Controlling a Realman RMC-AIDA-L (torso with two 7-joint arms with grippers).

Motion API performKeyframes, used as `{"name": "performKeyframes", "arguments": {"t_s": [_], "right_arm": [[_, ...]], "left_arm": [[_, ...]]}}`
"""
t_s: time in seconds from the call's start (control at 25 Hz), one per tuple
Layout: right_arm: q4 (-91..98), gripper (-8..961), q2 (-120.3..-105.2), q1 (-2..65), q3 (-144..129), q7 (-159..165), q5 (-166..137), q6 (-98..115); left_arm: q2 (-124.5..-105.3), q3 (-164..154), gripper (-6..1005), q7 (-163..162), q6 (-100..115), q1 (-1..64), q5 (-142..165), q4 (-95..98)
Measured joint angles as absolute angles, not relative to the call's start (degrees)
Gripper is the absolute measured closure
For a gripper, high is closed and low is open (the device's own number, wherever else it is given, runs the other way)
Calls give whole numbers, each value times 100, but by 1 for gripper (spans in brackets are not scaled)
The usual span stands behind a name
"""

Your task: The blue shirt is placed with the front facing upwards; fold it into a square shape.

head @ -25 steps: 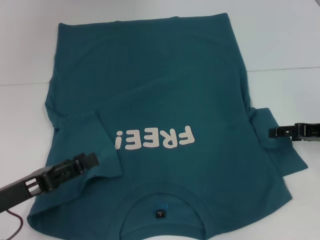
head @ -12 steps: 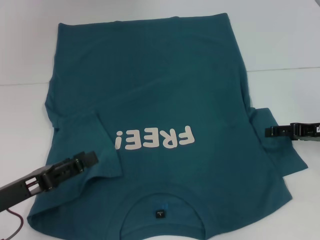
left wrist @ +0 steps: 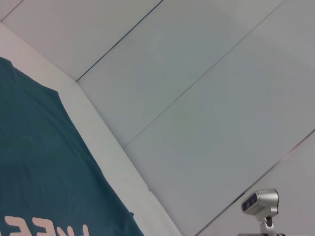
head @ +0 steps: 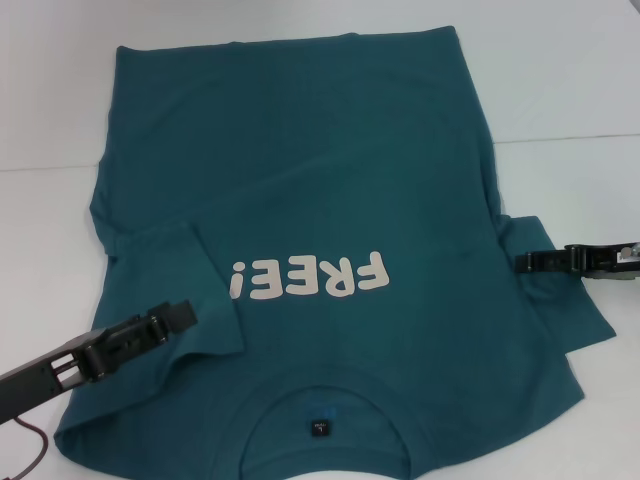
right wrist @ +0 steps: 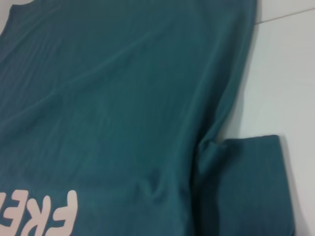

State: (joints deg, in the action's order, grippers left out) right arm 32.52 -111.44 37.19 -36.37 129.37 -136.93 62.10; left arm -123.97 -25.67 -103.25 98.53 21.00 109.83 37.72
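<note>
The blue shirt lies flat on the white table, collar and black label nearest me, and the cream "FREE!" letters read upside down. Its left sleeve is folded inward onto the chest. The right sleeve still spreads out sideways. My left gripper hovers well above the folded left sleeve. Over the inner part of the right sleeve, near the armpit, is my right gripper. The left wrist view catches a shirt edge; the right wrist view shows the shirt body and right sleeve.
The white table runs around the shirt, with a thin seam line at the right. A red cable trails by the left arm at the near left. A silver camera unit stands beyond the table in the left wrist view.
My right gripper has slid slightly leftward over the sleeve, closer to the shirt body. The left gripper has barely shifted. The shirt lies as before.
</note>
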Motion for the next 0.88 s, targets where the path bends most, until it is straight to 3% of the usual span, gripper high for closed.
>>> {"name": "performKeyframes", "arguments": {"t_s": [0.48, 0.88], "right_arm": [[3228, 52, -11157, 3823, -3655, 12950, -13660, 6559], [3315, 56, -11063, 3786, -3683, 13365, -13761, 6619]], "left_arm": [[-12392, -2567, 176, -10325, 9852, 2100, 10983, 3770], [-12392, -2567, 176, -10336, 9862, 2100, 10916, 3770]]}}
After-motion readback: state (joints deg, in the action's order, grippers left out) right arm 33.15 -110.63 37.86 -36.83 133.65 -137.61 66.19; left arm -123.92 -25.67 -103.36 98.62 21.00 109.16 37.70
